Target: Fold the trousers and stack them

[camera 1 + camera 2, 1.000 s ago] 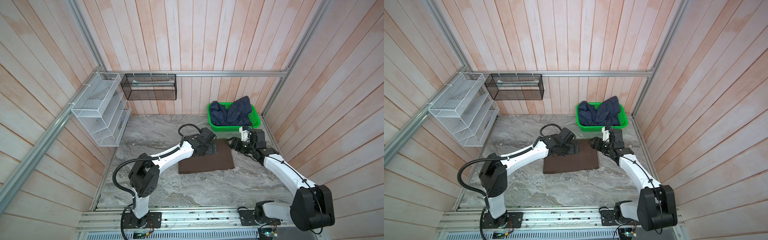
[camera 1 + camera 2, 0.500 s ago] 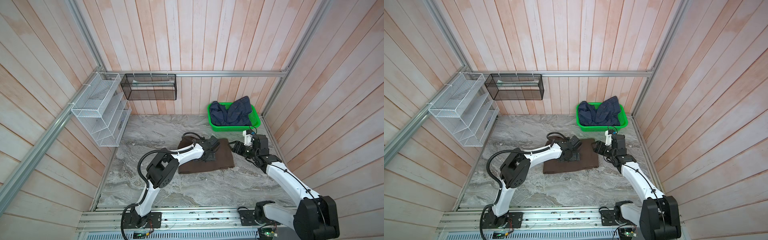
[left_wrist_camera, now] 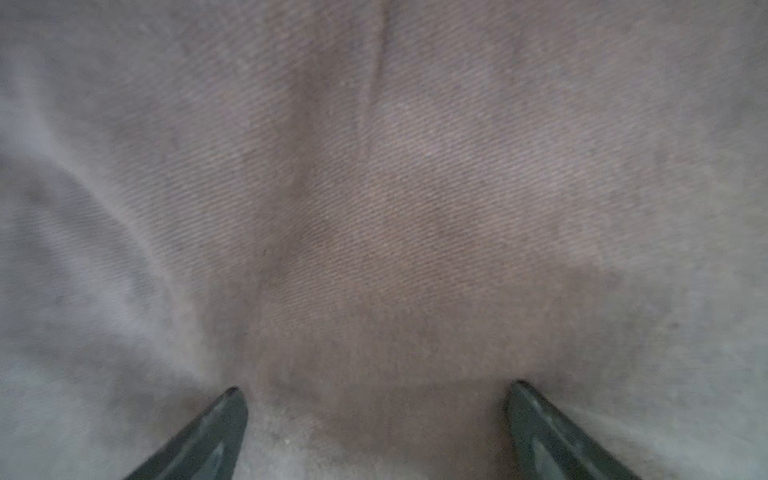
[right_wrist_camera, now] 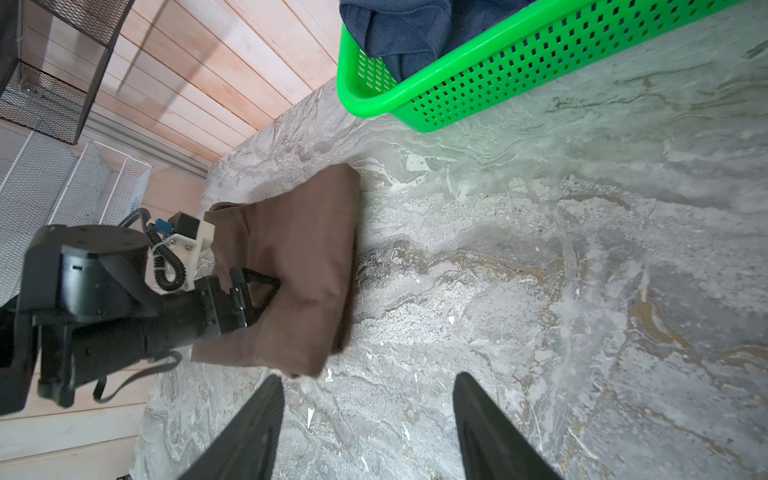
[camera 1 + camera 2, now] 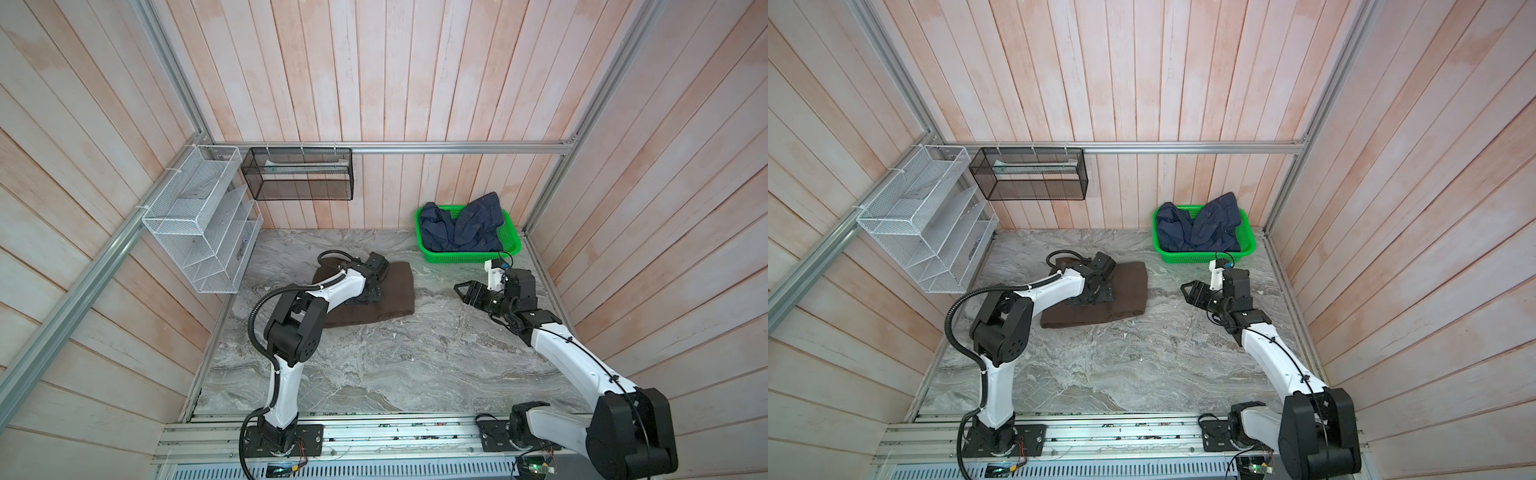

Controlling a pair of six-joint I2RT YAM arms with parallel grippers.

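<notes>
The trousers point(image 5: 395, 291) point(image 5: 1127, 291) lie folded into a thick dark brown rectangle on the left half of the marble table, in both top views. My left gripper point(image 5: 370, 297) point(image 5: 1096, 297) rests flat on top of them, open. In the left wrist view brown cloth point(image 3: 415, 187) fills the frame, and the left gripper point(image 3: 376, 387) stands wide with nothing pinched. My right gripper point(image 5: 463, 289) point(image 5: 1190, 289) hovers open over bare table, well to the right of the trousers. The right wrist view shows the right gripper point(image 4: 368, 377) empty, facing the folded trousers point(image 4: 299, 257).
A green basket point(image 5: 469, 255) point(image 4: 457, 95) holding a navy denim garment point(image 5: 461, 224) stands at the back right, just behind the right wrist. A white wire rack point(image 5: 199, 220) hangs on the left wall. A black mesh basket point(image 5: 299, 174) hangs on the back wall.
The folded trousers have slid left and slightly back under the left gripper, away from the right gripper. The left arm's elbow has drawn in; the right gripper has barely moved.
</notes>
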